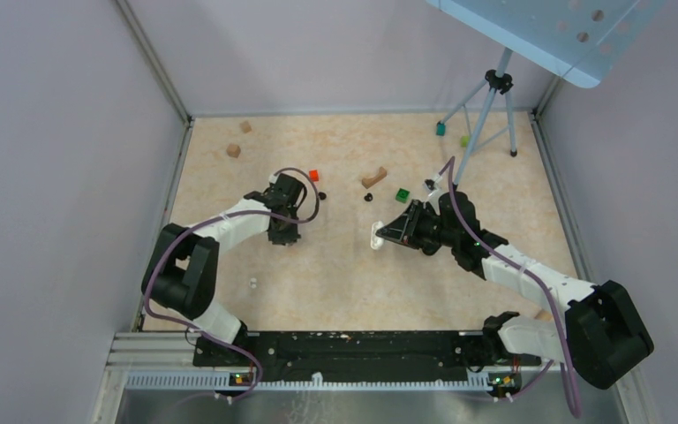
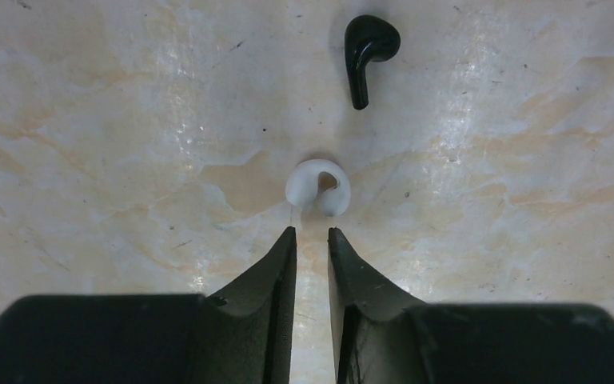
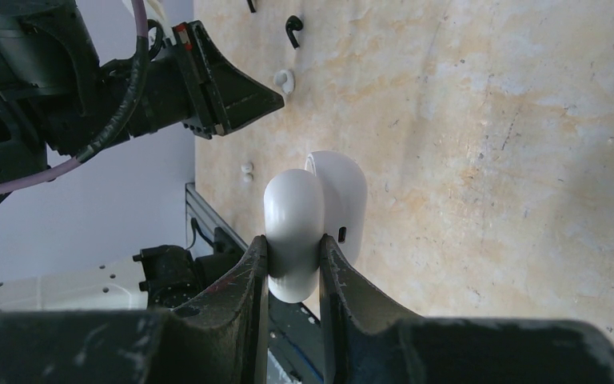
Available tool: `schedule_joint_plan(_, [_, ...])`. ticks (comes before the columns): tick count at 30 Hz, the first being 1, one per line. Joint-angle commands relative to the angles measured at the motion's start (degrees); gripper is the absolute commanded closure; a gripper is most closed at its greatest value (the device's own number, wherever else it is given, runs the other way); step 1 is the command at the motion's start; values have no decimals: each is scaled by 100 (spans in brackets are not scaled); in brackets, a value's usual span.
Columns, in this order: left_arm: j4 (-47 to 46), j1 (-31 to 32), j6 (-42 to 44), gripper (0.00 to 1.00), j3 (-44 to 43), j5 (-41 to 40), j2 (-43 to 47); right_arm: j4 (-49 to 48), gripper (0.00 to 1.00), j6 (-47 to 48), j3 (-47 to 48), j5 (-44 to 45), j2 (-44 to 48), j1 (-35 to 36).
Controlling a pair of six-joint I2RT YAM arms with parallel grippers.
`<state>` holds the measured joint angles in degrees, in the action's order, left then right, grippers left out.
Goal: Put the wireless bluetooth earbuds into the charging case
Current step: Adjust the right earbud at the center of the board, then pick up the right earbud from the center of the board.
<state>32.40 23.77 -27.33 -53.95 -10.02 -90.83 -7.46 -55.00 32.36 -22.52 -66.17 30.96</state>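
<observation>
The white charging case (image 3: 304,216) hangs above the table with its lid open, and my right gripper (image 3: 294,240) is shut on it. From above, the case (image 1: 376,235) shows at the tip of the right gripper (image 1: 390,232). A white earbud (image 2: 317,188) lies on the table just ahead of my left gripper (image 2: 312,232). Its jaws stand a narrow gap apart with nothing between them. A black earbud (image 2: 368,48) lies farther out. The right wrist view shows the white earbud (image 3: 284,78), the black earbud (image 3: 293,28) and the left gripper's fingers (image 3: 248,96). Seen from above, the left gripper (image 1: 284,238) points down at the table.
A small white piece (image 1: 252,283) lies near the left arm. Farther back are a red block (image 1: 313,175), a green block (image 1: 403,194), a curved wooden piece (image 1: 373,177) and brown blocks (image 1: 233,150). A tripod (image 1: 485,115) stands at the back right. Walls close in the table.
</observation>
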Motion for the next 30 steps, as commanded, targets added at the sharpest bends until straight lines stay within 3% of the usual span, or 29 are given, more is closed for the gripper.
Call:
schedule_joint_plan(1, [64, -6, -121, 74, 21, -118, 227, -186, 100, 111, 245, -44, -21, -46])
schedule_joint_plan(8, [-210, -4, -257, 74, -58, 20, 499, -184, 100, 113, 249, -44, -24, -46])
schedule_joint_plan(18, [-293, 110, -668, 74, -619, -330, -239, -134, 100, 123, 297, -55, -27, -39])
schedule_joint_plan(30, [-285, 118, -654, 75, -433, -337, -372, -102, 100, 139, 324, -55, -44, -46])
